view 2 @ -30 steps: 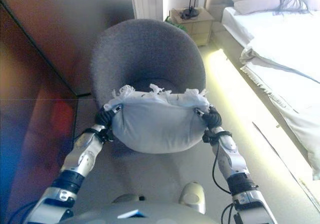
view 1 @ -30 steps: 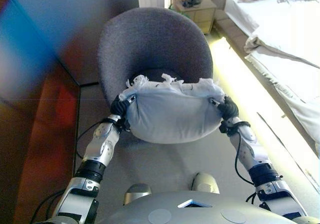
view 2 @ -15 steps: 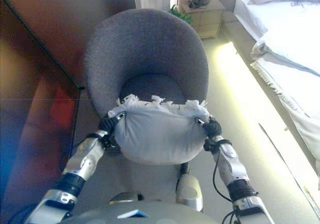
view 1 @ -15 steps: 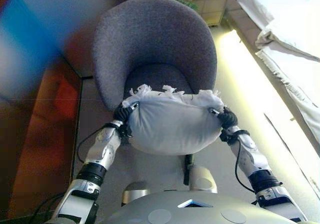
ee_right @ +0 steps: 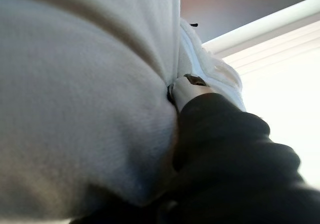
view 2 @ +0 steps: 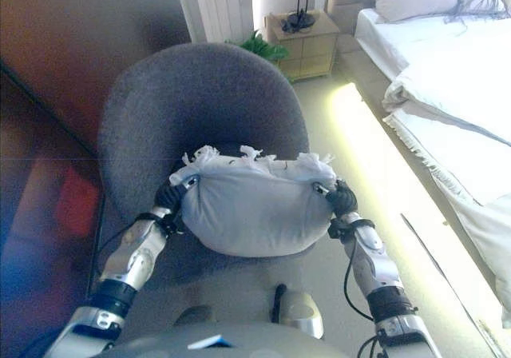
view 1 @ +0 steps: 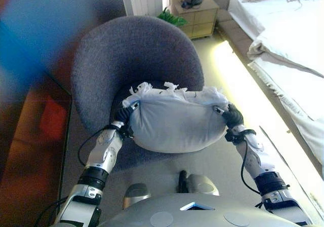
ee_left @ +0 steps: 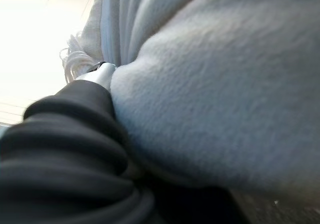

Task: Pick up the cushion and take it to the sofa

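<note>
Since half a second ago the whole view has swung, so the grey armchair [view 1: 129,60] now sits more to the left, while the cushion [view 1: 174,119] stays between the two hands. Pale grey with a white fringe along its top edge, it hangs just above the chair seat's front. Left hand [view 1: 124,116] grips its one end, right hand [view 1: 232,116] the other; their fingers are partly buried in the fabric near its top corners, so I cannot tell exactly how they close on it. A bed [view 1: 288,39] and nightstand [view 2: 307,42] lie beyond.
</note>
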Motion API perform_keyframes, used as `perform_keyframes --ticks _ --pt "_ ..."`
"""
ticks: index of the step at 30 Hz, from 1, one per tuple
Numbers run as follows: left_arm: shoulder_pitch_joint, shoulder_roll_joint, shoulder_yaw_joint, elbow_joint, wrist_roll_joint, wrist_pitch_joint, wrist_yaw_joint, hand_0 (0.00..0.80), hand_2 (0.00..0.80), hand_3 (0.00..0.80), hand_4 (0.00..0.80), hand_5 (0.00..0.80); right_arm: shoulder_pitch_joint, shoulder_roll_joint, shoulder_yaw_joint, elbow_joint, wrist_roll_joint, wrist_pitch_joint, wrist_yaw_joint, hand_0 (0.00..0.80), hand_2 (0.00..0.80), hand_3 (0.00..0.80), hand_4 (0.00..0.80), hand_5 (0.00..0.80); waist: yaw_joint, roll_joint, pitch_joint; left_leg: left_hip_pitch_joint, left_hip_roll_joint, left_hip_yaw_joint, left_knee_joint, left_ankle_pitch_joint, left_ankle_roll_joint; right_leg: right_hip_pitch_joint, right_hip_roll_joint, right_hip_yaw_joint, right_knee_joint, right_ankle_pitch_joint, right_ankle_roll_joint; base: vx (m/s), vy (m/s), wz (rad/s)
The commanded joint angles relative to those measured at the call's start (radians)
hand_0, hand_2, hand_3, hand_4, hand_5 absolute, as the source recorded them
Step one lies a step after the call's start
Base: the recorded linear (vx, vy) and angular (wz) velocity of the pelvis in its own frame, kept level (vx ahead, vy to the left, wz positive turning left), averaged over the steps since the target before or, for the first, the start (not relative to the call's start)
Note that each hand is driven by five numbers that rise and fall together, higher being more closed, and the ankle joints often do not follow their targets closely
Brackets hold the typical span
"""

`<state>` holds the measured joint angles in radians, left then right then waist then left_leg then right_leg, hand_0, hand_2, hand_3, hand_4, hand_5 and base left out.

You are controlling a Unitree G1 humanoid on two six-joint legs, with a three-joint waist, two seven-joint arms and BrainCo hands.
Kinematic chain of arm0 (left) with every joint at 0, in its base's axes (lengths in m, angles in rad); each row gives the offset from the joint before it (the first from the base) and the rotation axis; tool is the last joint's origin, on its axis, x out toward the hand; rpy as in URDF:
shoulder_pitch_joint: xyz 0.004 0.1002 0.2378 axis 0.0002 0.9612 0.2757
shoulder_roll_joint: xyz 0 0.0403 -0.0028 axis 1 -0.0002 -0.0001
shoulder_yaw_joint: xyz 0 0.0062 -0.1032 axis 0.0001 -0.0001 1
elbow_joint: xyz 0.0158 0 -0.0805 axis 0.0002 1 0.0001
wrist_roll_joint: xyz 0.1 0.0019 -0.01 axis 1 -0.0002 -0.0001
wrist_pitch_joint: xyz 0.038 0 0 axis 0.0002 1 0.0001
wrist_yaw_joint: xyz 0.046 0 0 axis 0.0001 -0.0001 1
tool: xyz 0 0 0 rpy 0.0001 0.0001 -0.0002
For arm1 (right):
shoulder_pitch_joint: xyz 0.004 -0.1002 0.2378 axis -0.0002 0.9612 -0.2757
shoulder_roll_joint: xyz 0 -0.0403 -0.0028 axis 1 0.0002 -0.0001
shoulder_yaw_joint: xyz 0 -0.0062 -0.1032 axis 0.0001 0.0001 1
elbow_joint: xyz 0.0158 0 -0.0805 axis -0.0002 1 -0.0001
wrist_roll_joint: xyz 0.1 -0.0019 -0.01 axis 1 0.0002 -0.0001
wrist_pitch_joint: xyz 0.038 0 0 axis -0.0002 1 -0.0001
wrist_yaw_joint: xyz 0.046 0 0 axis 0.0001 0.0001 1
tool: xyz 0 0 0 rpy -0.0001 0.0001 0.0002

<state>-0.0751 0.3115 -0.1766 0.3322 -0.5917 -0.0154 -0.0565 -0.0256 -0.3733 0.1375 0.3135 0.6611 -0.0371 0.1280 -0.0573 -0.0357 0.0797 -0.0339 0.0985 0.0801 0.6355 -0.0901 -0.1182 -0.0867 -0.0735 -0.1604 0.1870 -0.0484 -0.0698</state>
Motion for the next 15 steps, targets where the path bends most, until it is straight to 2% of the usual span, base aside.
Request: perform_keyframes --ticks 1,6,9,11,13,14,15 --pt "-0.024 0.014 0.014 -0.126 -0.030 -0.093 -0.008 0.800 0.800 0.800 0.800 0.800 -0.066 0.006 0.034 -0.117 0.025 -0.048 0.043 0.800 0.800 0.800 0.800 0.800 0.025 -0.011 -0.028 0.013 -0.019 0.039 -0.214 0.135 0.060 0.076 -0.040 0.006 -0.087 0.079 0.100 0.216 0.097 -0.06" --pt "-0.039 0.014 0.015 -0.112 -0.032 -0.081 -0.029 0.800 0.800 0.800 0.800 0.800 -0.079 0.008 0.054 -0.113 0.021 -0.033 0.027 0.800 0.800 0.800 0.800 0.800 0.061 0.014 -0.018 0.001 -0.032 0.037 -0.482 0.154 0.046 0.143 -0.032 0.022 -0.099 0.043 0.124 0.183 0.094 -0.08" --pt "-0.041 0.006 0.009 -0.098 -0.021 -0.084 -0.034 0.800 0.800 0.800 0.800 0.800 -0.078 0.015 0.070 -0.108 0.032 -0.034 0.025 0.800 0.800 0.800 0.800 0.800 0.091 0.016 -0.015 -0.062 -0.041 0.038 -0.547 0.186 0.039 0.209 -0.040 0.030 -0.126 0.020 0.134 0.195 0.124 -0.04" --pt "-0.048 0.008 0.021 -0.088 -0.021 -0.075 -0.044 0.800 0.800 0.800 0.800 0.800 -0.087 0.020 0.076 -0.097 0.050 -0.030 0.039 0.800 0.800 0.800 0.800 0.800 0.104 0.009 -0.018 -0.087 -0.051 0.038 -0.533 0.164 0.052 0.234 -0.061 0.031 -0.127 0.009 0.147 0.125 0.108 -0.35" --pt "-0.074 0.007 0.030 -0.045 -0.018 -0.076 -0.051 0.800 0.800 0.800 0.800 0.800 -0.109 0.044 0.079 -0.064 0.049 -0.014 0.060 0.800 0.800 0.800 0.800 0.800 0.109 0.013 -0.029 -0.069 -0.055 0.054 -0.541 0.139 0.072 0.241 -0.096 0.003 -0.090 -0.013 0.165 0.131 0.130 -0.51" --pt "-0.085 0.012 0.030 -0.036 -0.013 -0.072 -0.049 0.800 0.800 0.800 0.800 0.800 -0.115 0.050 0.079 -0.059 0.039 -0.010 0.066 0.800 0.800 0.800 0.800 0.800 0.112 0.016 -0.032 -0.069 -0.060 0.056 -0.530 0.128 0.080 0.241 -0.112 -0.006 -0.057 -0.025 0.170 0.136 0.134 -0.16" --pt "-0.099 0.020 0.023 -0.024 -0.021 -0.068 -0.039 0.800 0.800 0.800 0.800 0.800 -0.127 0.055 0.086 -0.056 0.038 -0.006 0.062 0.800 0.800 0.800 0.800 0.800 0.118 0.019 -0.030 -0.071 -0.065 0.065 -0.507 0.110 0.100 0.216 -0.154 -0.025 0.050 -0.008 0.171 0.150 0.163 0.07"
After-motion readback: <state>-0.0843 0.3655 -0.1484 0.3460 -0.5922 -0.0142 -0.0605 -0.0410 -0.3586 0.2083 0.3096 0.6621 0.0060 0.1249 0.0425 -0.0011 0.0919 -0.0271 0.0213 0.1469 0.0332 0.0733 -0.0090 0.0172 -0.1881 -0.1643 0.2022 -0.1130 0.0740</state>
